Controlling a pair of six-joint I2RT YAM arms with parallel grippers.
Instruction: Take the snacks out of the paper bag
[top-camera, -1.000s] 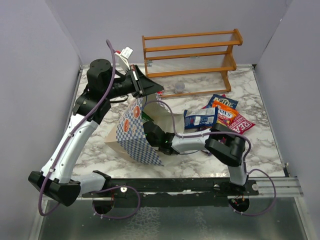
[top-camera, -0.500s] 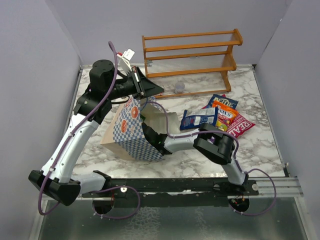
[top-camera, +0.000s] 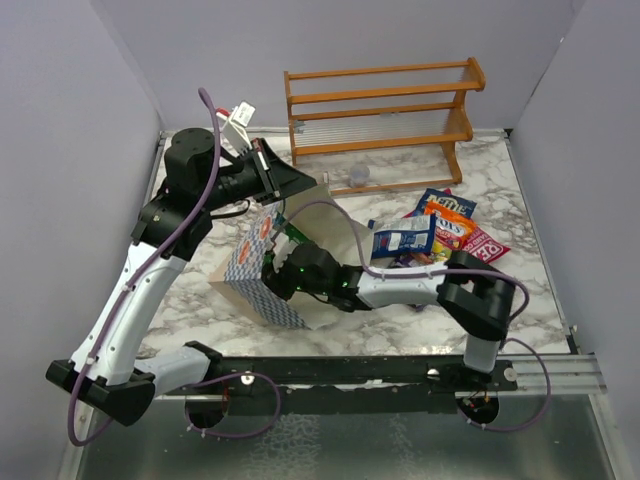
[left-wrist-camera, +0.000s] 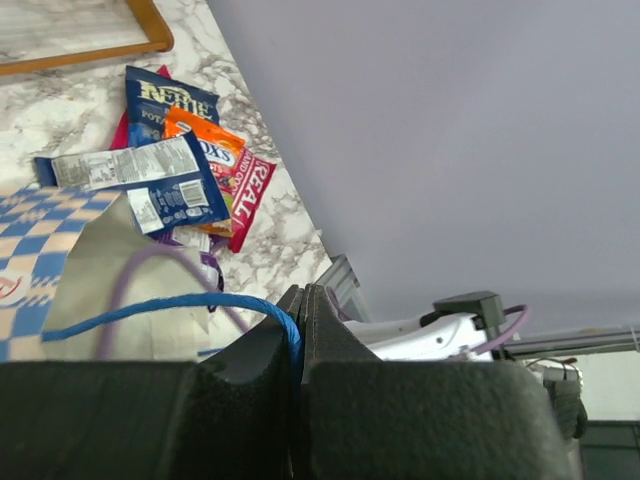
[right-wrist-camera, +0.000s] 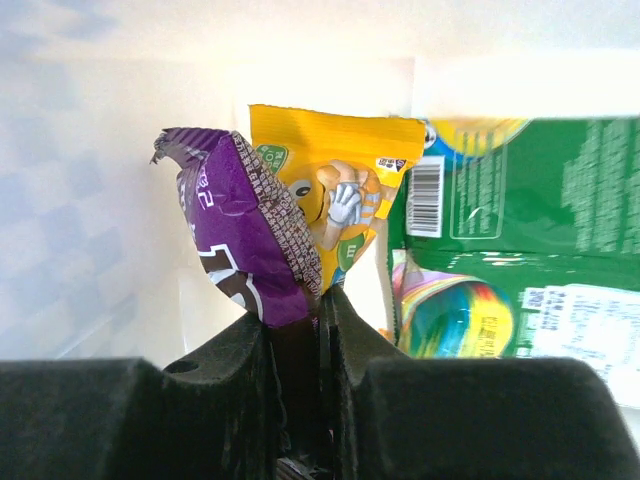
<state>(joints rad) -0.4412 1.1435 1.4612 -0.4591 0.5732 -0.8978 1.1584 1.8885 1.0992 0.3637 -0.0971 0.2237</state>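
While the left gripper (left-wrist-camera: 300, 303) has its fingers pressed together on the blue cord handle (left-wrist-camera: 150, 311), the paper bag (top-camera: 258, 270) hangs tipped from it, with its open mouth turned towards the right arm. The right gripper (right-wrist-camera: 322, 305) is reached deep inside the bag, its fingers clamped on the lower corner of a purple packet (right-wrist-camera: 240, 235). Just behind that packet, against the bag's inner wall, stands a yellow packet (right-wrist-camera: 345, 150), and beside it a green packet (right-wrist-camera: 520, 185) lies lengthwise. Outside the bag, just beyond its mouth, a small pile rests on the marble table (top-camera: 530, 200): a blue-and-silver packet (top-camera: 400, 238), a dark blue packet (left-wrist-camera: 165, 100), an orange packet (left-wrist-camera: 205, 148) and a red packet (top-camera: 482, 245). Behind the bag stands a wooden rack (top-camera: 380, 95).
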